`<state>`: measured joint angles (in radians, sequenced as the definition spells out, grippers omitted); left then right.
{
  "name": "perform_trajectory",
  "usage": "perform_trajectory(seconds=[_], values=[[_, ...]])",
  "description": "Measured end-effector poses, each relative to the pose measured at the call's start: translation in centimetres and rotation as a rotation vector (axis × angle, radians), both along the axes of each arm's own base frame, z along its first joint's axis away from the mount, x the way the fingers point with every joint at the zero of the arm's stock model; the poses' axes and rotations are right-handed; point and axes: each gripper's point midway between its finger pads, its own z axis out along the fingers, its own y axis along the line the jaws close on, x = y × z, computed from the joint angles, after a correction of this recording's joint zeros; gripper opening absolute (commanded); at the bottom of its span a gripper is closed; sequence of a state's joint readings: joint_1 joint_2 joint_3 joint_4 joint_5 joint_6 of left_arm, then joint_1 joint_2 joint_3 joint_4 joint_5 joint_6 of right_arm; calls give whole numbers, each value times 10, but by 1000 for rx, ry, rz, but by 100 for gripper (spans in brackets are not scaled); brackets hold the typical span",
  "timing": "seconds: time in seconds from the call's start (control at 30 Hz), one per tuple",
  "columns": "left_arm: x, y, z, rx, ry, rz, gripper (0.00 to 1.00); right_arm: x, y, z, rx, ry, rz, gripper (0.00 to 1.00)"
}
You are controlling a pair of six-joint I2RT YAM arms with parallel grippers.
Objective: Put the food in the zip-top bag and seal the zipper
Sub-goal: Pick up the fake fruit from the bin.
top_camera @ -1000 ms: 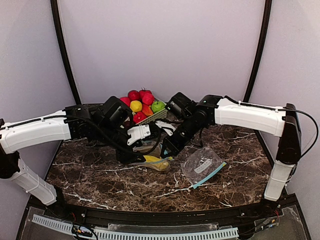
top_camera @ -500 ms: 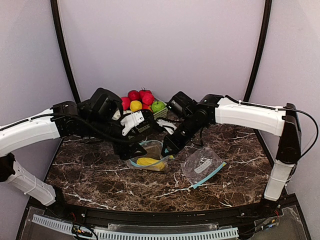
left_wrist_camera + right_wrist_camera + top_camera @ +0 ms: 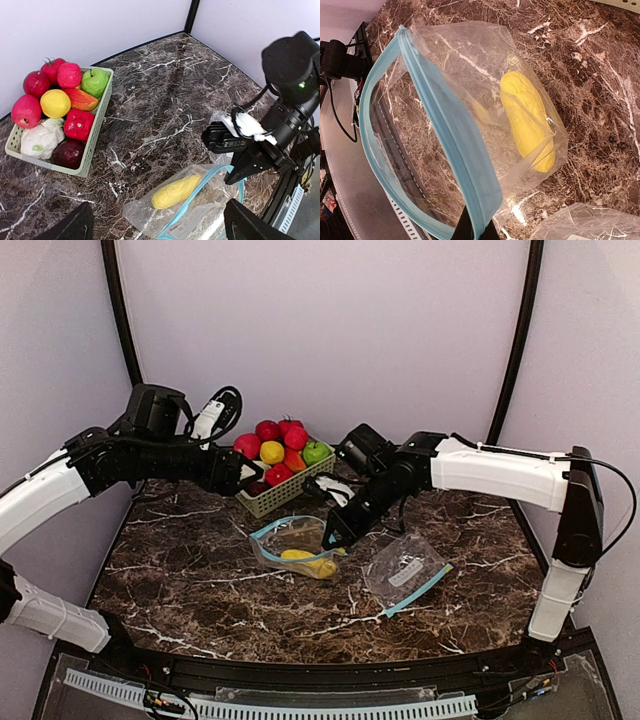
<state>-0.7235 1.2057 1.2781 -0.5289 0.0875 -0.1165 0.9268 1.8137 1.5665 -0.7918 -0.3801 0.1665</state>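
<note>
You're in a robot lab cell: plain pale lilac wall panels [image 3: 320, 330] and black curved poles [image 3: 125, 340] close in a dark marble-patterned tabletop [image 3: 200, 585], two white-and-black robot arms [image 3: 500, 472] are mounted at its near edge, and the food is glossy plastic toy fruit [image 3: 55, 103].

My left arm bends inward with its wrist raised, pincer [image 3: 245, 476] spread wide and empty. My right arm slants downward, pincer [image 3: 333, 537] clamped on the zip-top bag [image 3: 288, 540] rim.
</note>
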Motion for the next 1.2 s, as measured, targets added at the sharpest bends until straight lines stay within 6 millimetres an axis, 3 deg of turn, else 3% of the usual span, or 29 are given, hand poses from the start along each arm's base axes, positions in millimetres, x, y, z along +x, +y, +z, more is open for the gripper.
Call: perform_trajectory(seconds=[0.47,0.93,1.2], values=[[75,47,-33,-175,158,299,88,4,2,-1,15,-10,-24,0],[174,84,-116,-180,307,501,84,6,5,1,30,-17,-29,0],[230,95,-126,-243,319,514,85,7,7,2,40,-19,-35,0]])
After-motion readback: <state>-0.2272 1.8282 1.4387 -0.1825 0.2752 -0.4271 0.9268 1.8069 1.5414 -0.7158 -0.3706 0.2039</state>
